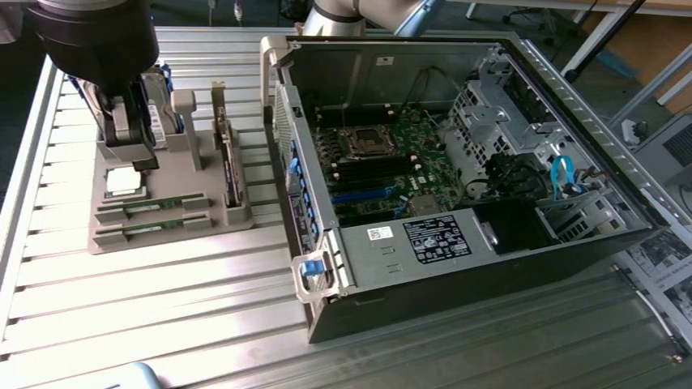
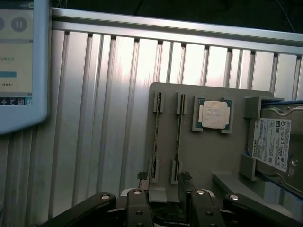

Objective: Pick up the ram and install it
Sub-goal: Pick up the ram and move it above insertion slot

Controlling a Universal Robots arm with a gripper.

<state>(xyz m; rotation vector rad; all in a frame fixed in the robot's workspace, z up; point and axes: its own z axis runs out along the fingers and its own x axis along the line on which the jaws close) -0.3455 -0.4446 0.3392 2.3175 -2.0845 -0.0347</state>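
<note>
Two ram sticks lie edge-up in slots of the grey holder tray (image 1: 162, 243). One ram stick (image 1: 151, 205) (image 2: 178, 135) sits nearer the CPU and the other ram stick (image 1: 151, 229) (image 2: 157, 135) sits beside it. My gripper (image 2: 163, 182) hovers above the tray's edge, open, with nothing between its fingers (image 2: 142, 189). The ends of both sticks lie just ahead of the fingertips. In the exterior view the dark wrist body (image 1: 92, 36) hangs over the tray's far end. The open computer case (image 1: 454, 267) shows the motherboard (image 1: 378, 174) with its memory slots.
On the tray also sit a square silver CPU (image 2: 214, 114), an upright hard drive (image 2: 273, 142) and an upright expansion card (image 1: 227, 162). A tablet screen (image 2: 16, 61) stands beside the tray. The ribbed aluminium table (image 1: 162, 308) stretches around the tray and case.
</note>
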